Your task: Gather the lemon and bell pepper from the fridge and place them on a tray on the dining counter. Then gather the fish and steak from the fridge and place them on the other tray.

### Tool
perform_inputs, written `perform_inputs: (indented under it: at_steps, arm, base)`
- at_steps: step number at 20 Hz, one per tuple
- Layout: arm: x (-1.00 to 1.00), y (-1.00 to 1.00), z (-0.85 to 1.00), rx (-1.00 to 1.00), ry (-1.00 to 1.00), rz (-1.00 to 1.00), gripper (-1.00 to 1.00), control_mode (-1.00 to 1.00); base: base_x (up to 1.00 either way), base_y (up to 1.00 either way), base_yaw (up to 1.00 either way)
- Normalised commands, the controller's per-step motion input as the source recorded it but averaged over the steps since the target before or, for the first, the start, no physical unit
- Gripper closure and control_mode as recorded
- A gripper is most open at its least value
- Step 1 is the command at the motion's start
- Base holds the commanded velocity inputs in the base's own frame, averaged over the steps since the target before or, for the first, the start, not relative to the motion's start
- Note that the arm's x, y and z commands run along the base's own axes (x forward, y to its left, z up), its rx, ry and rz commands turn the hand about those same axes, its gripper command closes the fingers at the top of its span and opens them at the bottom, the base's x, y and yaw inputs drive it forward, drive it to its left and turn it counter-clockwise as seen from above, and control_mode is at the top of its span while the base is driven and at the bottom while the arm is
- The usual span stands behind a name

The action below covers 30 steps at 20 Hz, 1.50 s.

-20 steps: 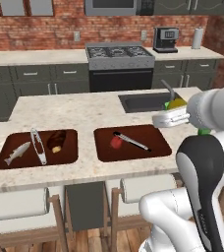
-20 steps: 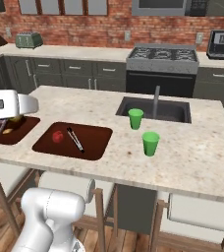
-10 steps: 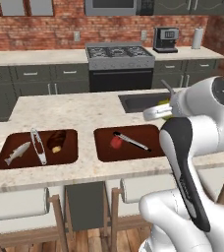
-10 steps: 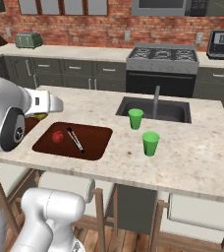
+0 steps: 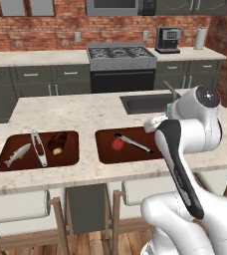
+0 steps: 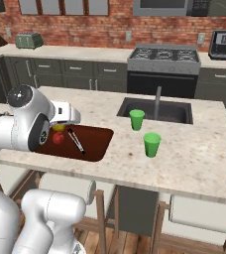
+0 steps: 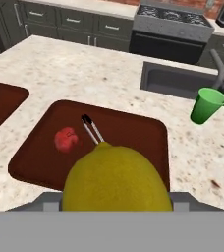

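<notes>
The arm has swung across in the last second, so that the tool now hangs short of the right-hand tray on the table, where a moment ago it stood further back. It holds the lemon between its jaws; in the right base view the lemon shows as a yellow patch just under the hand. That leaves the fruit short of its goal, and carrying it on toward the tray looks like the step in hand.

The bell pepper already lies on this tray, left of the middle, with metal tongs lying aslant just beside it. The tongs sit right ahead of the lemon, so the drop should land on the bare near part of the tray, clear of both.

On the other tray lie the fish, a second pair of tongs and the steak, so that half of the task looks done. Two green cups stand near the sink, well apart from the trays and out of the way
</notes>
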Motion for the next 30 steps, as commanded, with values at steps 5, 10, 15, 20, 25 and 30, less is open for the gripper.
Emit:
perform_inputs:
  at_steps: [5, 10, 15, 20, 25, 30]
  arm:
    - [0.42, -0.03, -0.41, -0.11, 0.04, 0.00, 1.00, -1.00]
    - [0.43, -0.20, -0.32, -0.03, 0.03, 0.02, 1.00, -1.00]
    - [0.45, -0.17, -0.35, 0.00, 0.01, 0.04, 1.00, -1.00]
    - [0.51, -0.10, -0.35, 0.00, 0.01, 0.06, 1.00, -1.00]
    - [0.35, 0.00, -0.38, -0.01, 0.04, 0.06, 1.00, -1.00]
    - [0.17, -0.03, -0.29, -0.01, 0.02, 0.04, 1.00, -1.00]
  base:
    - [0.00, 0.00, 0.00]
    - [0.00, 0.00, 0.00]
    - [0.00, 0.00, 0.00]
    - [0.00, 0.00, 0.00]
    - [0.00, 0.00, 0.00]
    - [0.00, 0.00, 0.00]
